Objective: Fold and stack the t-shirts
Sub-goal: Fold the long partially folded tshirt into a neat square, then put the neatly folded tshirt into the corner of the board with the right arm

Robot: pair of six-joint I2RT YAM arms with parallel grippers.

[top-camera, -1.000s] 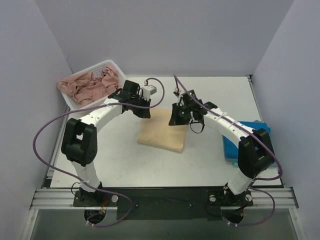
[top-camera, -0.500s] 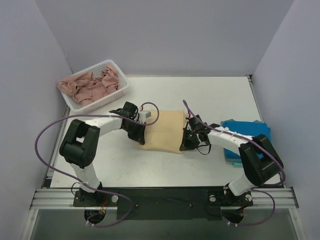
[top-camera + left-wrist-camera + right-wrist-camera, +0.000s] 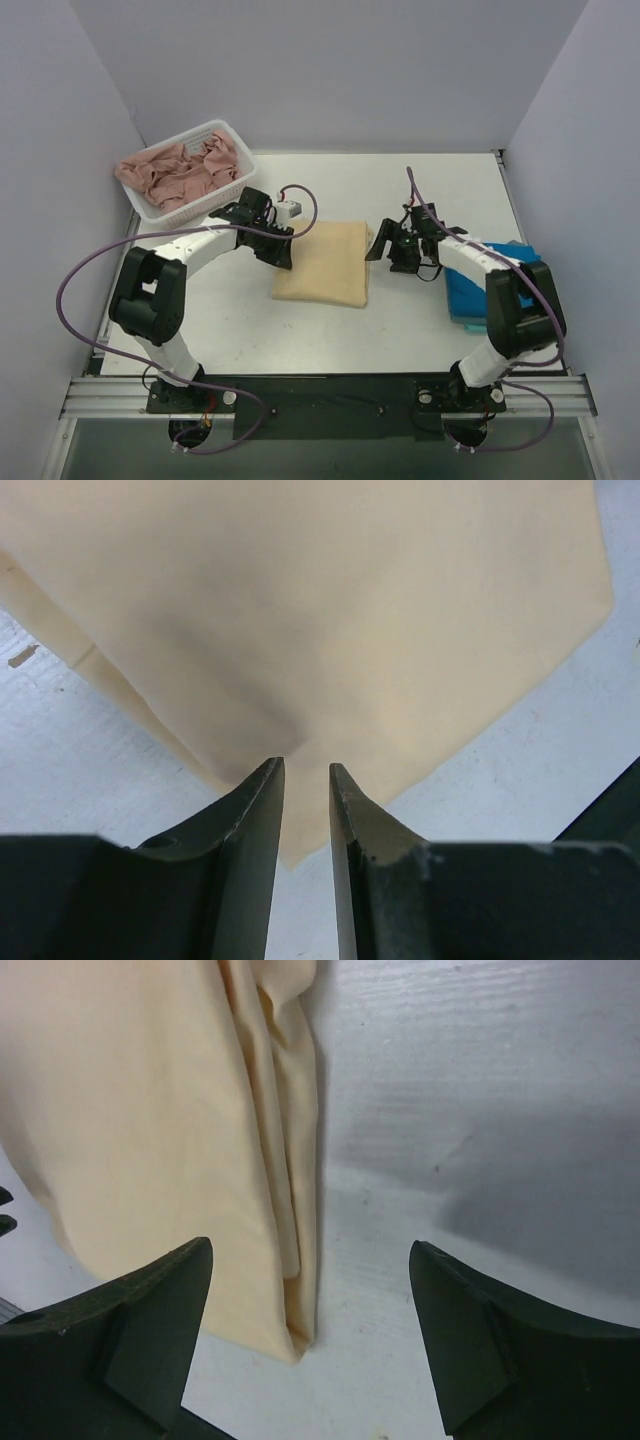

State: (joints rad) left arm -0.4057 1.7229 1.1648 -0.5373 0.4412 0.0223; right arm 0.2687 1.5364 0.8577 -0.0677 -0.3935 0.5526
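The pale yellow-peach t-shirt (image 3: 322,265) lies folded into a rectangle mid-table. My left gripper (image 3: 282,252) sits at its left edge. In the left wrist view the left gripper (image 3: 305,765) has its jaws a narrow gap apart, with a corner of the yellow shirt (image 3: 330,630) lying flat between them. My right gripper (image 3: 384,246) hangs just off the shirt's right edge. The right wrist view shows the right gripper (image 3: 310,1248) wide open over the shirt's layered edge (image 3: 285,1210), holding nothing. The blue t-shirt (image 3: 462,295) lies at the right, partly under my right arm.
A white basket (image 3: 205,197) at the back left holds crumpled pinkish-brown clothes (image 3: 180,170). Grey walls close in the table on three sides. Purple cables loop off both arms.
Both grippers carried the shirt's far edge forward over the near half, laid it down and opened. The right gripper then drew off to the right, the left back to the left edge.
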